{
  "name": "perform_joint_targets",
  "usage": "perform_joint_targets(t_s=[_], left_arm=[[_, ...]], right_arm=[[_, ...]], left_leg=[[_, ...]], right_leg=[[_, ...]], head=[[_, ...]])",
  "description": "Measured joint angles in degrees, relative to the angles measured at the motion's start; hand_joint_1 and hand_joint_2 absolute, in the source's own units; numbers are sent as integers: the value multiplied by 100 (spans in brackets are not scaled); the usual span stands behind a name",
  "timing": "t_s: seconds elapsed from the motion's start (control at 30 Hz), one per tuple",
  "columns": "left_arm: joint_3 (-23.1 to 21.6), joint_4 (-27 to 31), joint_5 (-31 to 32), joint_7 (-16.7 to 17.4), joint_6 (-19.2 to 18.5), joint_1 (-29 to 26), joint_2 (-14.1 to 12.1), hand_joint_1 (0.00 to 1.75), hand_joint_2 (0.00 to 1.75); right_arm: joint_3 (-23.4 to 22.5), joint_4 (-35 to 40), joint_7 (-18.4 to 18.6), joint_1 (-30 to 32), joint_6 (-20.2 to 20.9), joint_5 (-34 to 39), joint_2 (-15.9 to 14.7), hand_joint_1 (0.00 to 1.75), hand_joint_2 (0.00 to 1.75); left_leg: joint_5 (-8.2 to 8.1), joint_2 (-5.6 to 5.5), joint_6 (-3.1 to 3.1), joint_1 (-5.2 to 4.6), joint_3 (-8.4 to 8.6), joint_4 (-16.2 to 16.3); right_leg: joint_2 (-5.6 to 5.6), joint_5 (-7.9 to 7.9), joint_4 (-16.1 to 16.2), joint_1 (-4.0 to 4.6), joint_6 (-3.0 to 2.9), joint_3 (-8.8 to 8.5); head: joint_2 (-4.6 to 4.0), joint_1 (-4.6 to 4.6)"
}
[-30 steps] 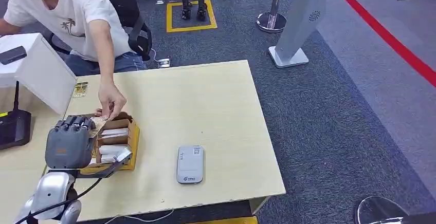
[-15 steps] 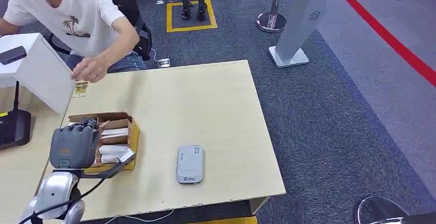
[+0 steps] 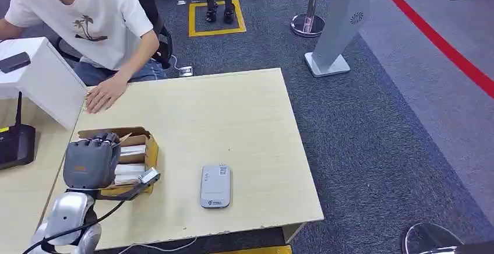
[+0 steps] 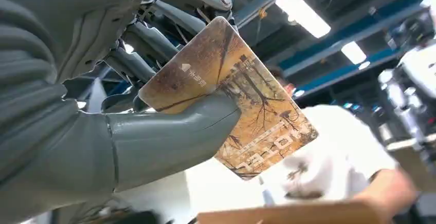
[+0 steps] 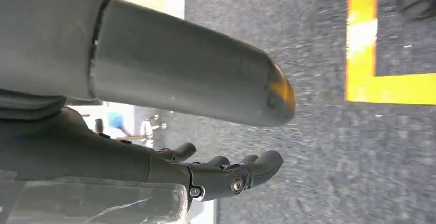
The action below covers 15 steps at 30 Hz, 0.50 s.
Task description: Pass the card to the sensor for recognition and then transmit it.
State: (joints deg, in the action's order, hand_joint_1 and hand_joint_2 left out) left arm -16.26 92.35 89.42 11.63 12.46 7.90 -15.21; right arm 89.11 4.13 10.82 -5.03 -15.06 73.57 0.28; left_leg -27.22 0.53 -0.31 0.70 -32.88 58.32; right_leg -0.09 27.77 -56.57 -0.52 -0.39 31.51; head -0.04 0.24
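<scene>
The left robot hand [image 3: 90, 162] is hovering over the open cardboard box [image 3: 141, 139] at the near left of the pale wooden bench [image 3: 233, 126], pinching a brown tree-printed plastic card [image 4: 231, 95] between its thick grey thumb and darker fingers [image 4: 139, 34]. The flat grey rectangular sensor [image 3: 215, 186] is lying on the bench to the right of the box, apart from it. The right robot hand [image 5: 226, 175] is hanging over grey carpet, fingers loosely apart and holding nothing. A person's hand [image 3: 105, 95] is resting on the bench's far left edge.

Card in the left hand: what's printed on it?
Brown-gold, bare-tree artwork on the card; clearest in the left wrist view.
</scene>
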Motion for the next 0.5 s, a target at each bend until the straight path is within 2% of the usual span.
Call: perform_joint_targets(t_s=[0.1, 0.3, 0.5], left_arm=[[-162, 2, -103, -160, -105, 195, 97, 175, 175], [-757, -35, -356, -588, -26, 255, 405, 175, 175], [-1331, -120, -450, -638, 20, 251, 608, 175, 175]], right_arm=[[0, 7, -81, -54, -7, 5, 0, 0, 175], [2, 15, -129, -71, -2, -4, 0, 0, 175], [2, 26, -143, -72, -2, -4, 0, 0, 175]], left_leg=[[0, 4, 0, -2, 5, 0], [-1, -1, 1, -4, 3, 1], [-3, 0, 4, -3, 2, 1]], right_leg=[[2, -2, 0, 0, 1, -4], [0, -3, 1, -1, 3, -4], [0, -3, 2, -1, 3, -3]], head=[[0, 0], [0, 0], [0, 0]])
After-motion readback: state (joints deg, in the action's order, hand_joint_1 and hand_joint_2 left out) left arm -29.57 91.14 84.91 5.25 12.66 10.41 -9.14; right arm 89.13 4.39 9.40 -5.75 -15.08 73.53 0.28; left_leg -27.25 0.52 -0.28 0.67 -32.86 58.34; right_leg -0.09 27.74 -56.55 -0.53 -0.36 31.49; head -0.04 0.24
